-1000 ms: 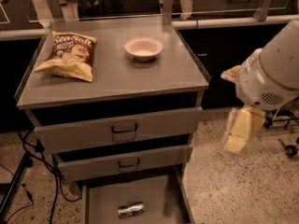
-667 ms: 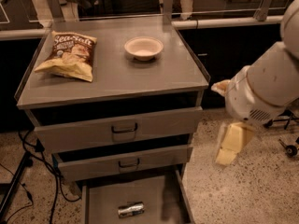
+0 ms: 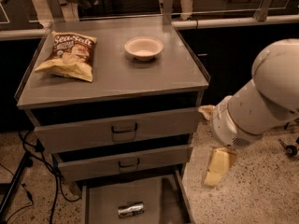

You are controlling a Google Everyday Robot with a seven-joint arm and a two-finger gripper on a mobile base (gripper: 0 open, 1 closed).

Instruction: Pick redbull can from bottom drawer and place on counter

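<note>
Camera view. Can (image 3: 130, 209) lay on its side on the floor of the bottom drawer (image 3: 100, 204), which stood pulled open. Counter (image 3: 117, 78) carried a chip bag (image 3: 69, 55) at left and a bowl (image 3: 144, 47) toward the back, apart from each other. Gripper (image 3: 217, 168) hung off the cabinet's right side, about level with the middle drawer (image 3: 126, 162), well apart from the can. Whether it was open or closed could not be told.

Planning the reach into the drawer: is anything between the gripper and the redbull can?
Only the bottom drawer, its right side wall: the gripper hangs outside it, right of the cabinet. The redbull can lies uncovered on the drawer floor, open from above.
</note>
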